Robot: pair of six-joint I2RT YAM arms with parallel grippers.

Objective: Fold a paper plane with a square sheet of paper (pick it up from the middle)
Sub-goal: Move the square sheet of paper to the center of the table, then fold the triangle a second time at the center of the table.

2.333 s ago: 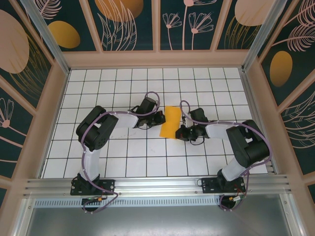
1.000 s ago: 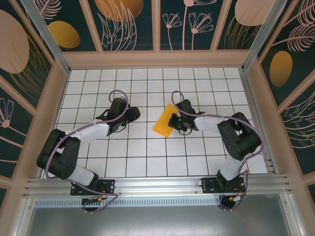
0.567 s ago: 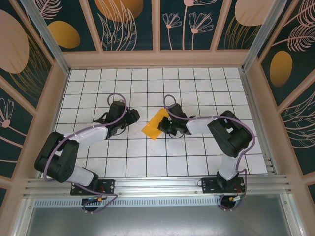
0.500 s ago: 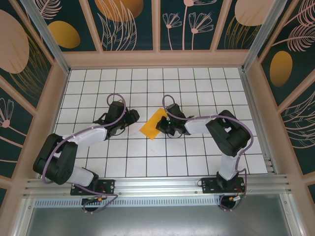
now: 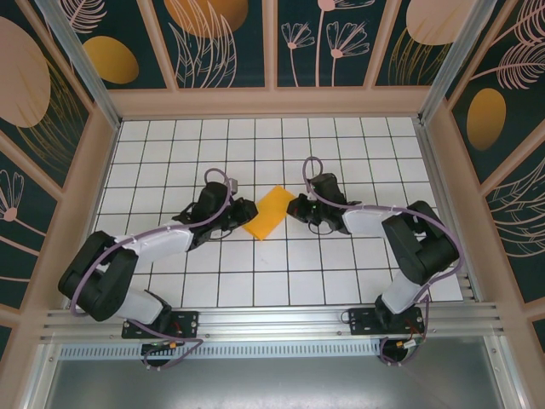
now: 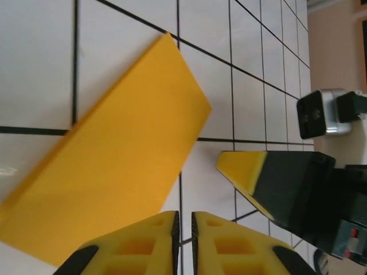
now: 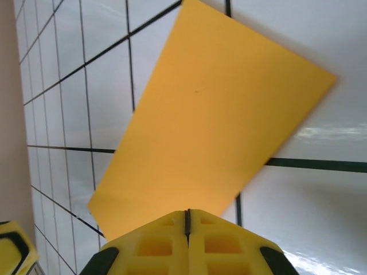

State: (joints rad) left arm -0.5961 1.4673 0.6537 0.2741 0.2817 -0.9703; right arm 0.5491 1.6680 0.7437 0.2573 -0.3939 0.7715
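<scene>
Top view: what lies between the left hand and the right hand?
The orange-yellow paper lies on the grid floor between the left hand and the right hand; the top view shows it.

A white tabletop (image 5: 255,273) ruled in black grid lines sits between dark walls (image 5: 294,72) painted with orange ovals (image 5: 111,60).

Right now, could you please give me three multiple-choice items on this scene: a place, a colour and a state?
1. Where does the paper lie?
A. between the left pincer and the right pincer
B. left of both
C. right of both
2. What colour is the paper?
A. white
B. orange-yellow
C. blue
3. How is the right pincer?
A. wide open
B. shut
C. half open
Answers: 1 A, a pincer flanks it on each side; 2 B, plainly so from above; 3 B, its fingers meet.
</scene>
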